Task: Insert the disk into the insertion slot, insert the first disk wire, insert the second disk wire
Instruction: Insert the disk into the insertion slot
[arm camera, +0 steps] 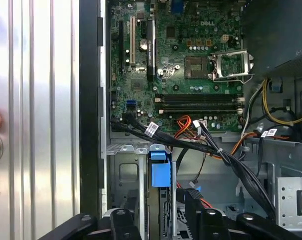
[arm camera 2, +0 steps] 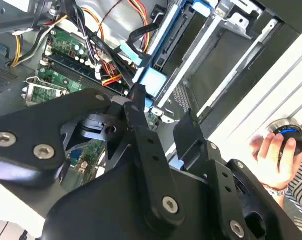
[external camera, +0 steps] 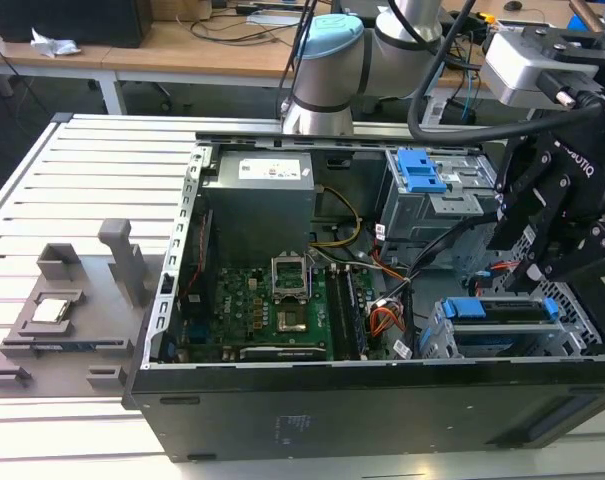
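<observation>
Nearest, the one gripper (external camera: 534,270) hung with its two fingers (arm camera: 125,225) spread apart, clasping nothing. Just below it, one blue-framed disk (external camera: 497,312) sat in the insertion slot (external camera: 440,342). Farther off, one white label (external camera: 272,168) bore print I could not read.

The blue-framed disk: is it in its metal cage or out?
In. In the exterior view the disk sits within the insertion slot, its blue frame showing along the top. Whether fully seated, cannot tell.
</observation>
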Robot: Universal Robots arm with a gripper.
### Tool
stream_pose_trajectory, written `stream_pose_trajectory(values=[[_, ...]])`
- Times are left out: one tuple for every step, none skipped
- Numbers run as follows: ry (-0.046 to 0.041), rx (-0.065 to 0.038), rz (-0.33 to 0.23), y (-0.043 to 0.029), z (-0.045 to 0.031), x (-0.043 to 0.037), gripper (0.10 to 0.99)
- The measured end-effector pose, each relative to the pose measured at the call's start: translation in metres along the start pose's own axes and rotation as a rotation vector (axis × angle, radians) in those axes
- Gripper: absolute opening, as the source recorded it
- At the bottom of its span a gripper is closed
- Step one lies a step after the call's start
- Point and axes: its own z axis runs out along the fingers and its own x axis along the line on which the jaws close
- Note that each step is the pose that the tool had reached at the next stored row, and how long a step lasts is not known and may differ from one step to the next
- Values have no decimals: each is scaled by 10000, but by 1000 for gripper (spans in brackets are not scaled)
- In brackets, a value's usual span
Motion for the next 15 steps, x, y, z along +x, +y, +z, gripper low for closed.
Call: stream_pose_trajectory(values=[[0,0,0,0,0,0,502],[1,0,0,0,0,0,486],[1,0,0,0,0,0,357],[0,0,0,0,1,0,235],[0,1,0,0,1,0,235],[1,0,0,0,1,0,114],[0,0,0,0,1,0,114],[0,0,0,0,2,0,106],[0,1,0,0,2,0,106],[0,0,0,0,1,0,106],[1,0,0,0,2,0,106],[0,0,0,0,2,0,106],[1,0,0,0,2,0,106],[0,0,0,0,2,0,106],[0,0,0,0,2,0,106]])
